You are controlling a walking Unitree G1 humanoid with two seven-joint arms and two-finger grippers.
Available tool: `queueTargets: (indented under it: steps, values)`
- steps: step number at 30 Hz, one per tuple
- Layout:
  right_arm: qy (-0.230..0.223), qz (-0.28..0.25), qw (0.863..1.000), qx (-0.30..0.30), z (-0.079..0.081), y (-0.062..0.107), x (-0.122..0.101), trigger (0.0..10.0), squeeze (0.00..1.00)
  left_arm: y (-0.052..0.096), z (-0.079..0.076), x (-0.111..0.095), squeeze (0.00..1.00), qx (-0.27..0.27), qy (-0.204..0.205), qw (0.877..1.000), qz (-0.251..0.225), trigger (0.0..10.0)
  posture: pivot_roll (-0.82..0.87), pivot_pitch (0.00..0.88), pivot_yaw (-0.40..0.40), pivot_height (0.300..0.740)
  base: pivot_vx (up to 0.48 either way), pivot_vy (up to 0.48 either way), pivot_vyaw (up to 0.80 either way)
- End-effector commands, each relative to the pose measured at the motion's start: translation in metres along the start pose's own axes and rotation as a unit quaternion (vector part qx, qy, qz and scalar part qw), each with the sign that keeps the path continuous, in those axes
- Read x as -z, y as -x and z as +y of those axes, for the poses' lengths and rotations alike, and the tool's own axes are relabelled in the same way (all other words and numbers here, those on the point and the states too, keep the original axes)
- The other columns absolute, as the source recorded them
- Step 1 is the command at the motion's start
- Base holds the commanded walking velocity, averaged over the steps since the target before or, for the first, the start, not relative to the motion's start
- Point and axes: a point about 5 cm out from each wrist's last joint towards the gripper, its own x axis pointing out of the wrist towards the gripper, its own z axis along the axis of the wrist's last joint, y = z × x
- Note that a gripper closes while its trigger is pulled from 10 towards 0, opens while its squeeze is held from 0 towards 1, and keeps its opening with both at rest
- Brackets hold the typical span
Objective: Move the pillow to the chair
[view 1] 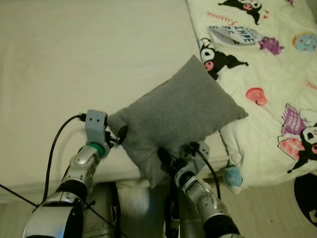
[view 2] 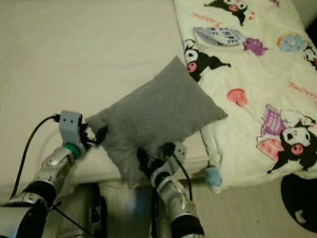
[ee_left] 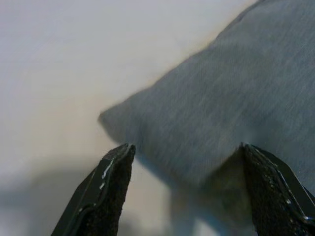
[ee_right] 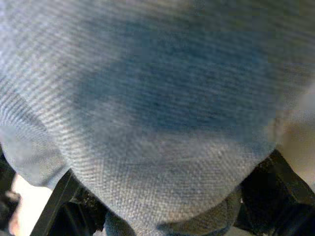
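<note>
Right gripper (view 1: 166,157): lowest in the head views, at the near edge of the pillow; black fingers (ee_right: 64,201) stand on either side of a fold of grey cloth, apparently closed on it, though the contact itself is hidden by the fabric.
Left gripper (view 1: 118,134): at the pillow's left corner; fingers (ee_left: 106,191) spread apart, the corner lying between them and not pinched.
Pillow (view 1: 173,116): grey, rectangular, turned cornerwise; it rests on the bed near the front edge, its lowest corner overhanging that edge.
Bed (view 1: 89,59): plain cream sheet, under and behind the pillow.
Quilt (view 1: 267,84): white, printed with cartoon figures, to the right of the pillow and touching its right corner; its edge hangs over the bed's side.
Floor (view 2: 247,208): pale boards beneath the quilt's edge.
</note>
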Motion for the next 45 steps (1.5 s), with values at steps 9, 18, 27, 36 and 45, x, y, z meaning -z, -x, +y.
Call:
queueTargets:
  steps: [9,18,27,36,45]
  values:
    - [-0.138,0.033,0.987,-0.073,0.062,-0.012,0.052,0.0,0.0,0.006,-0.015,0.017,1.0,0.017,0.031,0.999,0.002,10.0,-0.09,0.354,0.007,0.623,0.0,0.0,0.0]
    - [-0.128,0.051,0.983,-0.12,0.07,-0.012,0.052,0.0,0.0,0.009,-0.023,0.021,1.0,0.025,0.039,0.999,-0.008,10.0,-0.07,0.339,0.004,0.623,0.0,0.0,0.0]
    - [-0.065,0.064,0.982,-0.167,0.07,-0.011,0.046,0.0,0.0,0.024,-0.029,0.03,1.0,0.034,0.033,0.999,-0.023,10.0,-0.06,0.246,0.017,0.623,0.0,0.0,0.0]
    - [-0.048,0.034,0.985,-0.162,0.055,-0.017,0.019,0.0,0.0,0.03,-0.001,0.021,1.0,-0.065,0.034,0.997,-0.04,10.0,-0.01,0.113,-0.003,0.623,0.0,0.0,0.0]
    - [-0.041,0.01,0.986,-0.164,0.049,-0.018,0.003,0.0,0.0,0.028,-0.004,0.017,1.0,-0.091,0.038,0.994,-0.045,10.0,0.0,0.016,-0.003,0.623,0.0,0.0,0.0]
